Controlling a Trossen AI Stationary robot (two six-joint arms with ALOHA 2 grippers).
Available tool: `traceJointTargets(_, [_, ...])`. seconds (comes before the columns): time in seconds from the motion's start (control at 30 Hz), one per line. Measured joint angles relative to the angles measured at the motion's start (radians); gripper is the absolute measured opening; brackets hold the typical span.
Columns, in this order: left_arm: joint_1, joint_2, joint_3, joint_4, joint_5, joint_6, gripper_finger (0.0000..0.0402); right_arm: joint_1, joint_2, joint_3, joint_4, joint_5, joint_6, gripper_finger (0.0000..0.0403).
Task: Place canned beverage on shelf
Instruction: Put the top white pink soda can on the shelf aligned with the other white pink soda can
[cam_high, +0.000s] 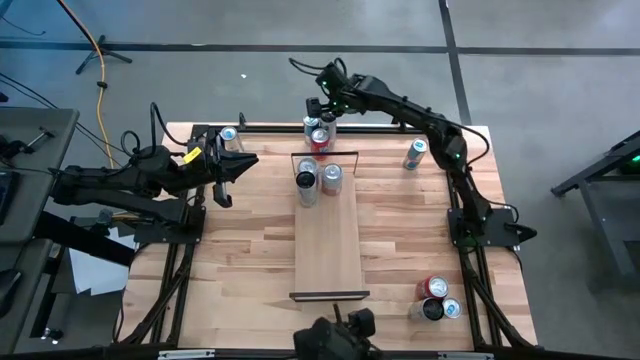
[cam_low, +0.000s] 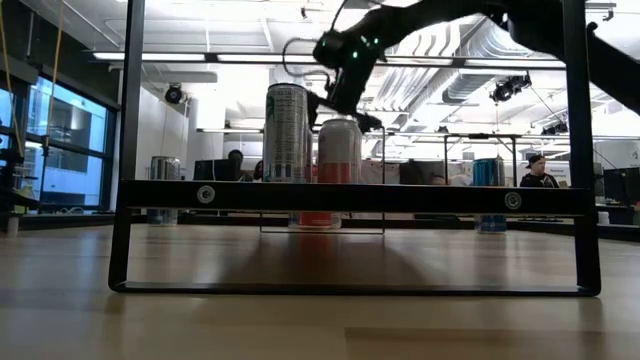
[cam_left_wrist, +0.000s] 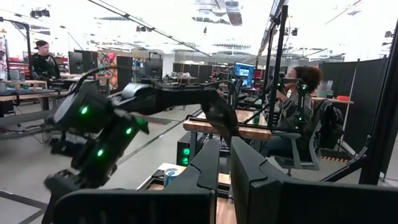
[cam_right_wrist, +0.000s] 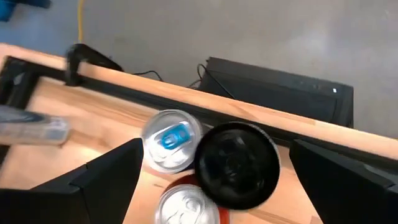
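Butcher-block tabletop (cam_high: 240, 250) carries the long pale wooden shelf (cam_high: 327, 245) with three cans (cam_high: 318, 180) on its far end. Right gripper (cam_high: 321, 112) hangs jaws spread wide over a tight cluster: black-topped can (cam_right_wrist: 237, 163) centred between the jaws, blue-tabbed silver can (cam_right_wrist: 171, 140) and red can (cam_right_wrist: 189, 204) touching it. Risk: a descending finger clips a neighbour and topples it. Left gripper (cam_high: 236, 165) waits closed, well apart.

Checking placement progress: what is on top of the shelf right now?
Three cans stand on the shelf near its far end. Three more cluster beyond it, under the open right claw; whether those touch the shelf is unclear.
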Motion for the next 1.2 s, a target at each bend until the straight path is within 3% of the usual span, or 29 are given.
traceJointTargets(1.2, [0.000,0.000,0.000,0.002,-0.009,-0.011,0.0001,-0.004,0.055,-0.005,-0.116,0.061,0.147,0.0389])
